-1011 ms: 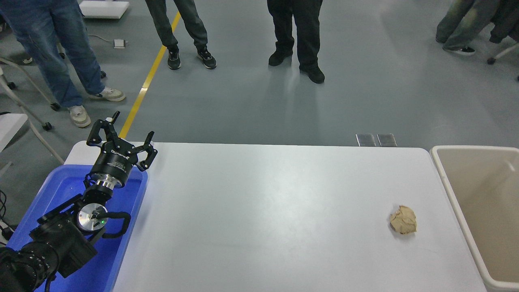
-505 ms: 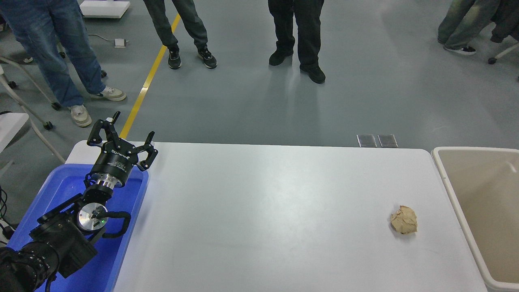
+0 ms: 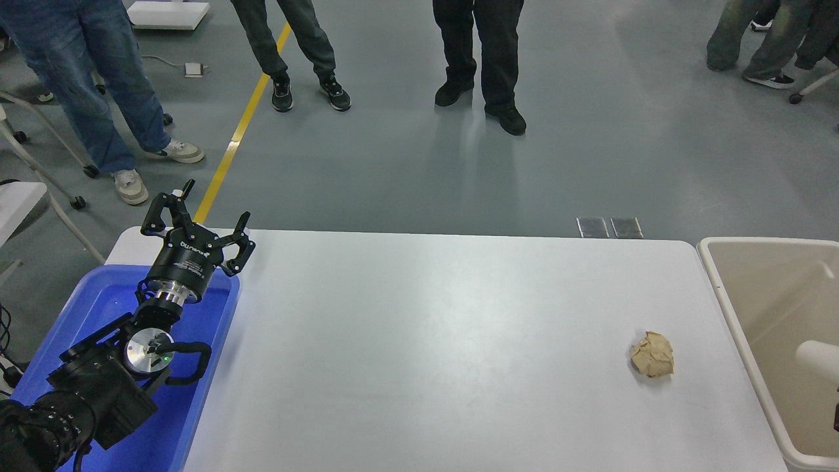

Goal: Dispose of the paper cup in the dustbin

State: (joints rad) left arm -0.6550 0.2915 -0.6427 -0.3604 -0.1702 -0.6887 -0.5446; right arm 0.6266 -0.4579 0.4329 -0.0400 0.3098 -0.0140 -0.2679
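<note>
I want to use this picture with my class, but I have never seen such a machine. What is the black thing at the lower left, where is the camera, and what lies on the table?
The camera sits high on the robot and looks down over a white table. The black thing is the robot's left arm, parked over a blue tray; its left gripper is open and holds nothing. On the table lies a crumpled brown paper ball. The beige dustbin stands at the table's right end. Over it, at the picture's right edge, a white rounded shape shows, perhaps the paper cup. The right gripper cannot be made out. People stand beyond the table.
</note>
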